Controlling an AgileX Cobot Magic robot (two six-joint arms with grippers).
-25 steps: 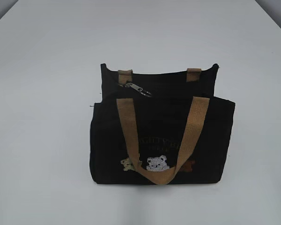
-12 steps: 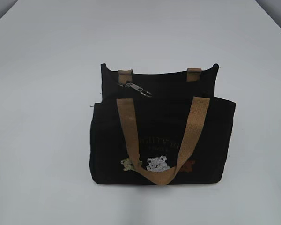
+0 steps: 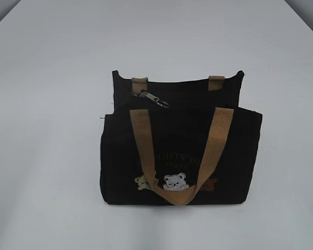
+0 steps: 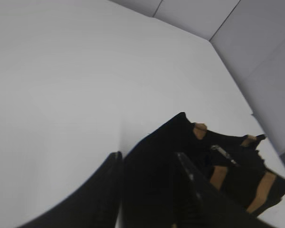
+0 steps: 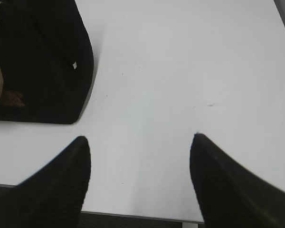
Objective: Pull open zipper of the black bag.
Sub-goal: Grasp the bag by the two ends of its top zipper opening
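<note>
The black bag [image 3: 177, 156] stands upright mid-table, its tan handle hanging down over the embroidered bears. The zipper's silver pull tab [image 3: 154, 99] lies on the bag's top near the left end. Neither gripper appears in the exterior view. In the left wrist view the bag [image 4: 171, 135] and pull tab [image 4: 223, 154] lie farther off, seen past my left gripper [image 4: 148, 156]. Its fingers stand apart with nothing between them. My right gripper [image 5: 138, 138] is wide open over bare table, with the bag's corner [image 5: 42, 61] to its upper left.
The white table [image 3: 52, 62] surrounds the bag on all sides. Its front edge [image 5: 133, 216] runs just under the right gripper. Grey wall panels [image 4: 256, 38] rise behind the table's far edge.
</note>
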